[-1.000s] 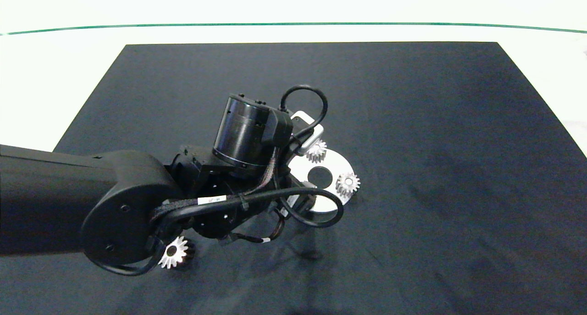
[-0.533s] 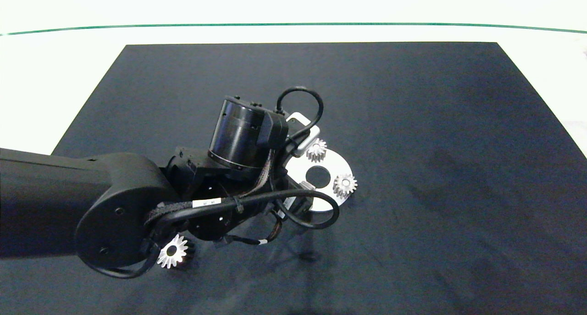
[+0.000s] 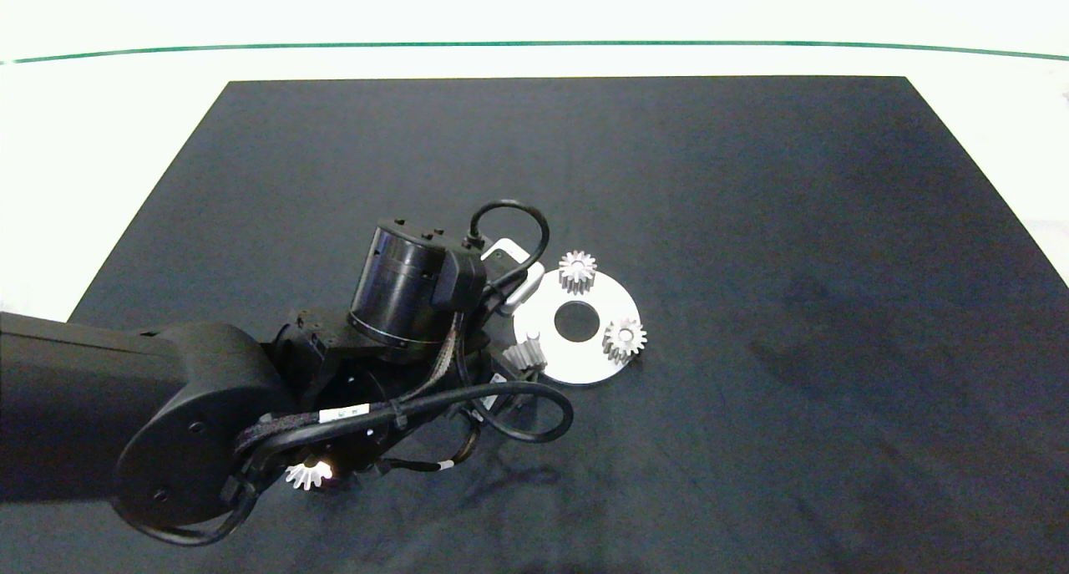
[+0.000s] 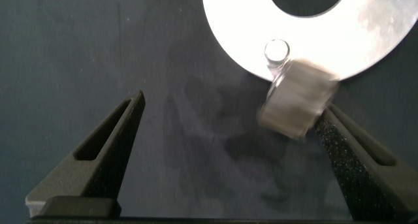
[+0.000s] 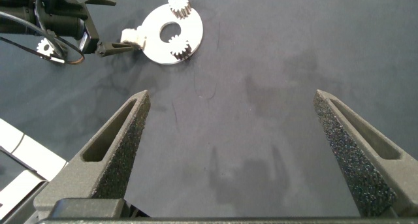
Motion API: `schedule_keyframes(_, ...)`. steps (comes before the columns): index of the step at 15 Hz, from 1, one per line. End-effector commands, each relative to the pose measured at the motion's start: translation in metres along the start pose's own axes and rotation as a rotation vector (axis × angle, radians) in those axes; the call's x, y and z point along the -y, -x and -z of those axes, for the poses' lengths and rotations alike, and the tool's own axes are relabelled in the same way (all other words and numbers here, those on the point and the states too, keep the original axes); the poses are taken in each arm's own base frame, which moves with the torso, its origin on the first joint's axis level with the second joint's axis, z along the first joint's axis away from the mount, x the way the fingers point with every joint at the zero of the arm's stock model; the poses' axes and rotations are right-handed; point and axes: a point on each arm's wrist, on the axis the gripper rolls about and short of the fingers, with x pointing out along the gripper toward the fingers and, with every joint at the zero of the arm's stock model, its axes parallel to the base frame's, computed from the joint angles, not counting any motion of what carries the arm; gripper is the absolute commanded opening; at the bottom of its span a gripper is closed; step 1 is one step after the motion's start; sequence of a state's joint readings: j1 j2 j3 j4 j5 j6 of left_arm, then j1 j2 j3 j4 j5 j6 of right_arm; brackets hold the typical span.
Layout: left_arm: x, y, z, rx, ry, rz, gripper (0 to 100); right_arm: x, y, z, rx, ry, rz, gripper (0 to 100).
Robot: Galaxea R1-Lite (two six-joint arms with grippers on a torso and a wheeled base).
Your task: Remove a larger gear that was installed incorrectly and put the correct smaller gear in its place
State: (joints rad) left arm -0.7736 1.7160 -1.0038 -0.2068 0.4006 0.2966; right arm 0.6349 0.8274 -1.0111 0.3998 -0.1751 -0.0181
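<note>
A round silver plate [image 3: 605,305] lies mid-mat with two small gears [image 3: 577,271] [image 3: 624,338] standing on its pegs. A third peg [image 4: 277,51] at the plate's near-left rim is bare. The smaller gear [image 4: 297,106] lies tilted just beside that peg, at the plate's edge [image 3: 524,355], touching one finger [image 4: 353,152] of my left gripper [image 4: 230,105], which is open wide. The larger gear [image 3: 307,474] rests on the mat at the near left, half hidden under the left arm [image 3: 401,290]. My right gripper [image 5: 232,96] hangs open over bare mat, far from the plate [image 5: 157,44].
The black mat [image 3: 752,223] covers most of the white table [image 3: 83,139]. The left arm's cables [image 3: 518,407] loop low beside the plate. The mat's white edge [image 5: 13,145] shows in the right wrist view.
The left arm has drawn back toward the near left, uncovering the peg and the gear beside it. It now hides more of the gear lying on the mat.
</note>
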Motion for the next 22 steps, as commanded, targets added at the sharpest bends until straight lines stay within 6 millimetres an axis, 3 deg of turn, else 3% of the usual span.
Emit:
schedule_keyframes(1, -0.006, 0.008, 0.000, 0.013, 0.005, -0.012, 100, 0.000, 0.000, 0.000, 0.000, 0.000, 0.003, 100)
schedule_keyframes(4, -0.007, 0.011, 0.001, 0.016, 0.011, -0.012, 100, 0.000, 0.001, 0.000, 0.001, 0.000, 0.003, 100)
schedule_keyframes(9, -0.004, 0.014, 0.020, -0.028, 0.013, -0.004, 100, 0.001, 0.003, 0.001, 0.001, 0.000, 0.003, 100)
schedule_keyframes(11, -0.017, 0.007, 0.026, -0.054, 0.039, -0.044, 100, 0.001, 0.003, 0.003, -0.003, 0.000, 0.006, 100)
schedule_keyframes(14, -0.021, 0.005, 0.020, -0.031, 0.048, -0.058, 100, 0.001, 0.002, 0.003, -0.005, 0.000, 0.007, 100)
schedule_keyframes(17, -0.023, 0.002, 0.001, 0.022, 0.057, -0.066, 100, 0.001, 0.002, 0.003, -0.005, -0.001, 0.010, 100)
schedule_keyframes(22, -0.031, 0.001, 0.000, 0.021, 0.057, -0.088, 100, 0.001, 0.002, 0.002, -0.004, 0.000, 0.012, 100)
